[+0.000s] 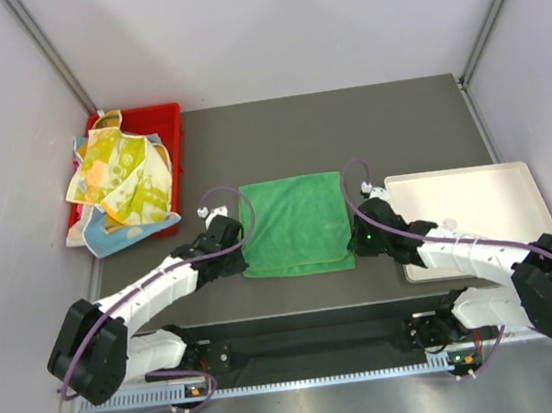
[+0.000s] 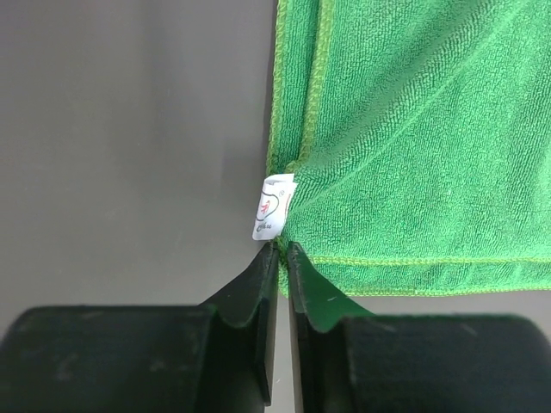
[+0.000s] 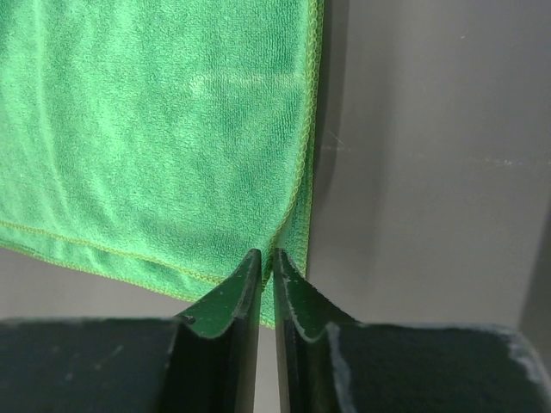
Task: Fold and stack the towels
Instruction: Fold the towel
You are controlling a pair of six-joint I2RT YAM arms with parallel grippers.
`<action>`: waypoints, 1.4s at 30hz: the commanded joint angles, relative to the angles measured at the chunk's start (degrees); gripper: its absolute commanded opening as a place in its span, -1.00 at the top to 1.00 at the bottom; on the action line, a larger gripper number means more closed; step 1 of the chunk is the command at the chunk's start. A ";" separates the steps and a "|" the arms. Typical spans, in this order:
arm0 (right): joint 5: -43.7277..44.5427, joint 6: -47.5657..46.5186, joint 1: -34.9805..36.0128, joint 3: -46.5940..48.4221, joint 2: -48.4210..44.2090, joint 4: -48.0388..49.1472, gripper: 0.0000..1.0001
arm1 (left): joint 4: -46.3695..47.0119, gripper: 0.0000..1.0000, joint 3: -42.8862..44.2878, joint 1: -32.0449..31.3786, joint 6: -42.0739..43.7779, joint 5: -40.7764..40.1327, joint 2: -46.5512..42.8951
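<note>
Towels: green towel (image 1: 293, 222) flat mid-table between the arms, other towels (image 1: 117, 181) heaped in red bin (image 1: 168, 129). Left gripper (image 2: 281, 249) pinched on its near-left corner beside the label (image 2: 274, 206), right gripper (image 3: 267, 256) pinched on the near-right edge. Risk: both bites look shallow, so a corner may slip on lift and skew the fold.

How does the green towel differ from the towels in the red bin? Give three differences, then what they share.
The green towel lies spread flat on the table; the bin towels sit crumpled in a heap. The green towel is plain; the bin towels are patterned in yellow, orange and blue. The left tool and right tool pinch the green towel's near corners; nothing touches the bin towels. Both are soft cloths.
</note>
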 commanded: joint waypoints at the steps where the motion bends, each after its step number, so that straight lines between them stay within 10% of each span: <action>1: 0.78 0.06 1.19 0.80 -1.60 -0.08 0.80 | -0.94 0.75 2.25 -0.26 1.05 -0.94 -1.45; 42: 2.27 0.67 3.56 1.94 -10.56 -7.20 1.00 | -7.35 1.00 5.76 -0.26 1.49 0.81 -9.71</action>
